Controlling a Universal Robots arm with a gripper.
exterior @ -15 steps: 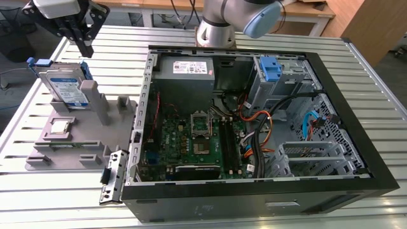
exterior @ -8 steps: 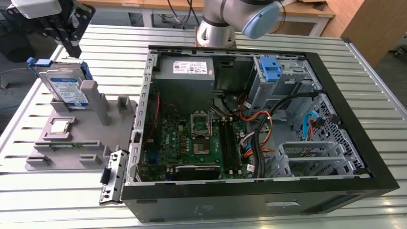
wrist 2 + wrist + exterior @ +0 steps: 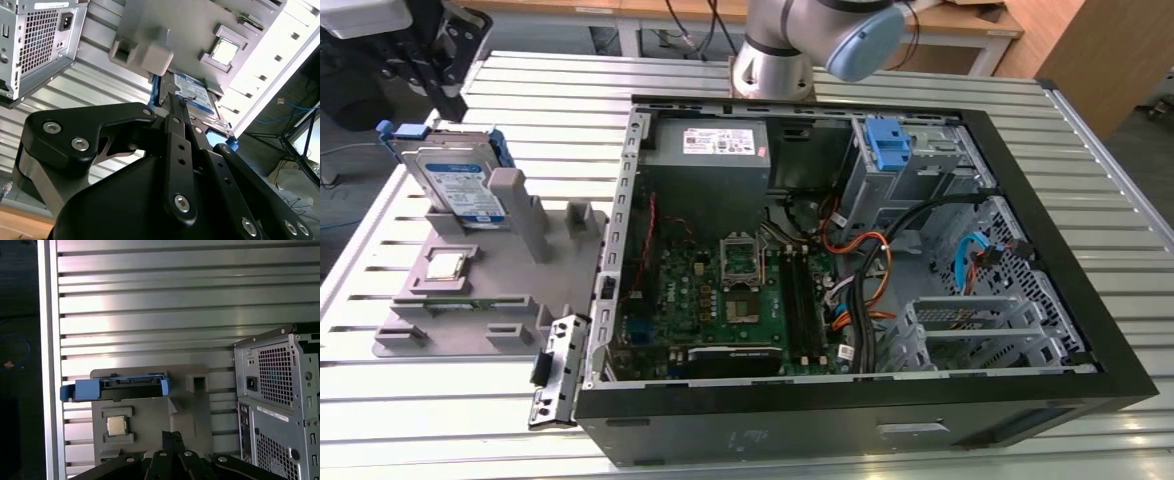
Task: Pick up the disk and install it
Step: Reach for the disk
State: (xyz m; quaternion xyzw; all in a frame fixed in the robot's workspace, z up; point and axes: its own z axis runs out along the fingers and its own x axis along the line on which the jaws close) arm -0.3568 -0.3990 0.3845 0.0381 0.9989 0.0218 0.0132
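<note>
Closest of all in both wrist views was the black claw. Its two fingers were pressed together with nothing between them. It pointed toward the disk but was not holding it. In the exterior view, the disk sat at the far left of the bench. It was silver with a white and blue label and had a blue frame around it. It stood tilted in a slot at the far end of a grey holder. A small square silver chip lay flat on the holder, near the disk. A thin dark strip lay on the bench between the holder and the big black computer case, just beside the case. The case lay on its side with its cover off. Inside it, a grey power box sat at the far end and a green board lay below it. Further to the exterior view's right were orange and black wires and a blue plastic piece. Behind the case stood the grey arm.
</note>
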